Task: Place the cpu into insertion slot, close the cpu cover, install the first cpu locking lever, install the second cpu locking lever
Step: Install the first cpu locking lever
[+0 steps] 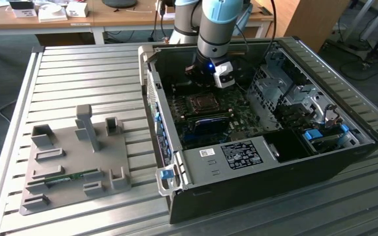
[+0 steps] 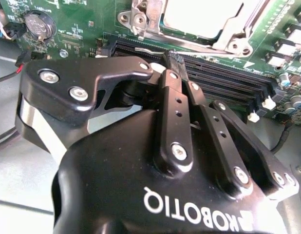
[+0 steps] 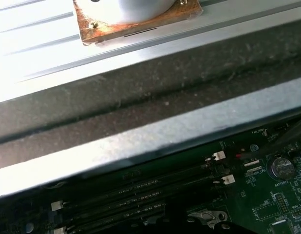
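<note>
Ribbed aluminium worktable (image 1: 90, 64) carries a grey fixture tray (image 1: 71, 162) at the exterior view's left, holding a green memory stick (image 1: 64, 178). Rightward lies the open black computer case (image 1: 267, 177). Inside, the gripper (image 2: 174, 61), fingers pressed together and empty, hovers near the cpu cover (image 2: 223, 41), closed over the cpu (image 2: 204, 17) in the insertion slot (image 1: 203, 103).

Exterior view: high, angled down over the computer case (image 1: 261, 162). Both wrist views: close inside it, sharing memory slots (image 2: 223, 78) (image 3: 141, 190).
</note>
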### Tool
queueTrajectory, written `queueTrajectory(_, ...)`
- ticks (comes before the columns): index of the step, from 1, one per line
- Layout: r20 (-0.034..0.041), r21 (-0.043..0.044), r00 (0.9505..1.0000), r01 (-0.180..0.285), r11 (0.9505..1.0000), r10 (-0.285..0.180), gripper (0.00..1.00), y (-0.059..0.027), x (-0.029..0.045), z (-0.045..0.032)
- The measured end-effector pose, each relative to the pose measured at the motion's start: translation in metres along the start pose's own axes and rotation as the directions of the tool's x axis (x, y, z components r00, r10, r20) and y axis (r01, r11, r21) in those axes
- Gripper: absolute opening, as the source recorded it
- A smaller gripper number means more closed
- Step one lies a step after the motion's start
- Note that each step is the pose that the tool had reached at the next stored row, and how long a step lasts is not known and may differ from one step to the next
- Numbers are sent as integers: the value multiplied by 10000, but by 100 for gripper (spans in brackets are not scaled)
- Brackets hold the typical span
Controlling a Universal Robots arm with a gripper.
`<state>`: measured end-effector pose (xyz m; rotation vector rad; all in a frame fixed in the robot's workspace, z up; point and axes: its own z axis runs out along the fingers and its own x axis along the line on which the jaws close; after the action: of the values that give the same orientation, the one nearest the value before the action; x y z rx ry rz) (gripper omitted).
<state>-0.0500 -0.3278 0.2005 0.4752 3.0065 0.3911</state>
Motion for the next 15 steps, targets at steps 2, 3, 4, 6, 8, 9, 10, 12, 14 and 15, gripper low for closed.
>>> queueTrajectory(2,12,7,10000,-34,10000,34,11,-1,0,7)
queueTrajectory(3,20,14,10000,-55,10000,55,11,-3,1,11)
queueTrajectory(4,30,21,10000,-78,10000,78,11,-4,1,15)
queueTrajectory(6,49,34,9999,-122,9999,122,11,-7,1,24)
queueTrajectory(8,69,58,9998,-164,9998,164,11,-8,1,29)
queueTrajectory(9,81,73,9998,-184,9998,184,11,-8,2,30)
queueTrajectory(10,93,90,9998,-201,9998,200,11,-9,1,32)
queueTrajectory(12,123,145,9996,-238,9996,236,11,-9,2,33)
queueTrajectory(14,165,224,9995,-281,9994,277,11,-9,2,34)
queueTrajectory(15,184,251,9994,-303,9992,299,11,-10,2,36)
